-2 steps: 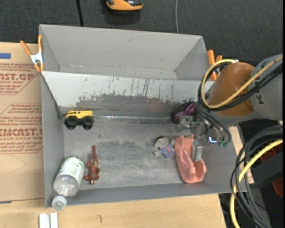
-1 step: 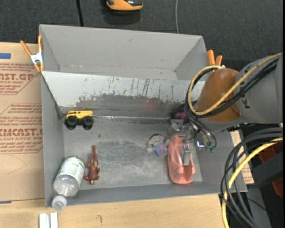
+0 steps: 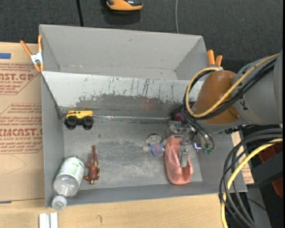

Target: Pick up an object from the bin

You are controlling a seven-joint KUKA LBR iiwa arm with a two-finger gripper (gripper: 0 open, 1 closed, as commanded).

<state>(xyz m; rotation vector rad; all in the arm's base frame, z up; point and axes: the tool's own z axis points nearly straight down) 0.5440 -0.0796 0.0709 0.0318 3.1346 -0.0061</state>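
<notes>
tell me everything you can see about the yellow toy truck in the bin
The yellow toy truck is a small toy with a bright yellow body, plastic by its look, on big black wheels. It stands upright on its wheels, side-on to the camera, on the floor of the bin in its far left corner, at the foot of the scuffed back wall. Whether it touches that wall I cannot tell. Nothing else touches it.

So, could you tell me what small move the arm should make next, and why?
Probably a short straight descent onto the pink soft thing at the lower right of the bin. The gripper sits directly over it, while a small grey-and-blue figure lies close on its left, so drifting sideways might knock that instead.
</notes>
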